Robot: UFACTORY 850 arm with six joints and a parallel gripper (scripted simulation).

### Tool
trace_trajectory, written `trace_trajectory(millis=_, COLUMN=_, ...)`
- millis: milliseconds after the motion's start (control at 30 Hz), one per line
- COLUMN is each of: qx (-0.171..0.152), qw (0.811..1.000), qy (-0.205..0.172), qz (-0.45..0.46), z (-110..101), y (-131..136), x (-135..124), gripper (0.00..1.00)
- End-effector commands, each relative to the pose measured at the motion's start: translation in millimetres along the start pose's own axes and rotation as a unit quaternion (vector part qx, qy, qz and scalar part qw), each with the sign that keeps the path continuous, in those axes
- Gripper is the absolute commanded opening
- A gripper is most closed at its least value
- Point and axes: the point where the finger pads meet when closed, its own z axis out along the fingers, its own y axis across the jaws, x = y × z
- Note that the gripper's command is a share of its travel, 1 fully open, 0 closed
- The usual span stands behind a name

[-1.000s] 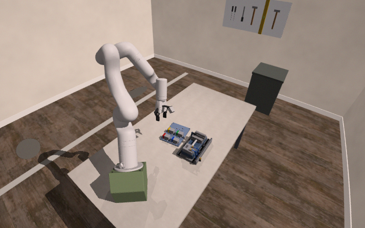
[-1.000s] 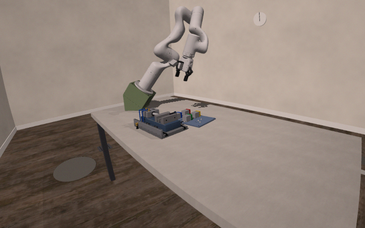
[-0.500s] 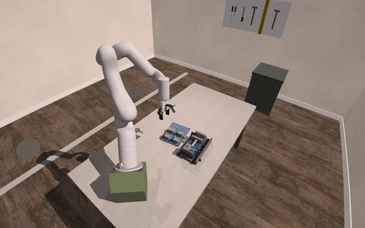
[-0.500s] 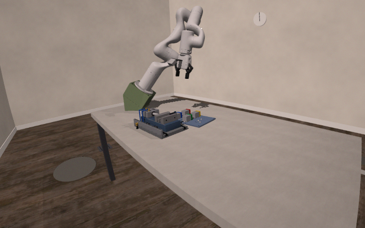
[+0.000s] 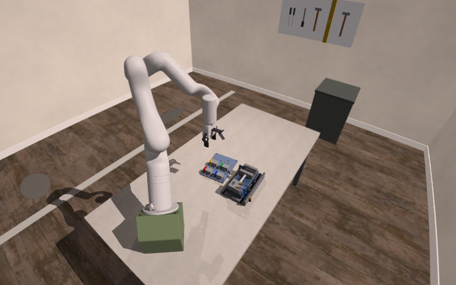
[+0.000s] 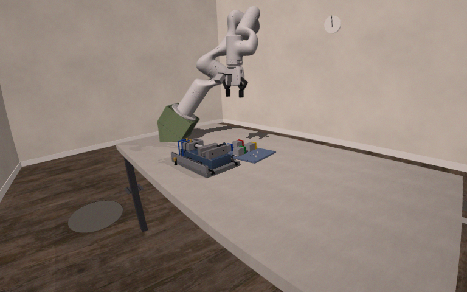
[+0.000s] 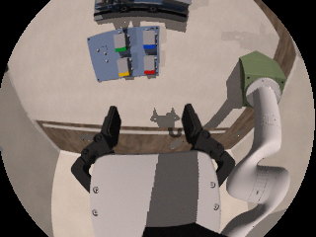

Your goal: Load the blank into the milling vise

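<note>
Pale walls & dark wood floor around a light surface. Blank w/ green end sits on the blue plate, in the row nearer the vise, painted end facing away from the vise. Next to it, apart, same row: blank w/ blue end. Other row: blank w/ yellow end, across from green, & blank w/ red end, across from blue. So 4 blanks total on plate, none in tool. Few small pale pegs stand on plate's other part, on green/yellow side.

Vise just beside plate, w/ blue hoses at one end block; green blank not loaded. Tool is open wide, nothing b/w fingers, up in the air well above surface, pointing approx. straight down, touching nothing. White arm arches over to it from a green block on surface, well apart from vise.

Farther out: dark cabinet past far end of surface, pic board w/ hammers etc. on wall, round clock on a wall in ext. view.
</note>
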Motion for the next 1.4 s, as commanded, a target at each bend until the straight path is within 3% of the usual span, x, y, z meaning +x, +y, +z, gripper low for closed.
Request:
trace_trajectory(millis=0, qx=0.017, qw=1.0, qy=-0.009, qz=-0.005, z=-6, y=-12, x=8, gripper=1.0)
trace_trajectory(millis=267, qx=0.022, qw=1.0, qy=-0.011, qz=-0.007, z=-8, y=-16, x=11, gripper=1.0)
trace_trajectory(millis=600, qx=0.022, qw=1.0, qy=-0.011, qz=-0.007, z=-29, y=-54, x=38, gripper=1.0)
trace_trajectory(millis=1367, qx=0.022, qw=1.0, qy=-0.011, qz=-0.007, z=-25, y=-47, x=32, gripper=1.0)
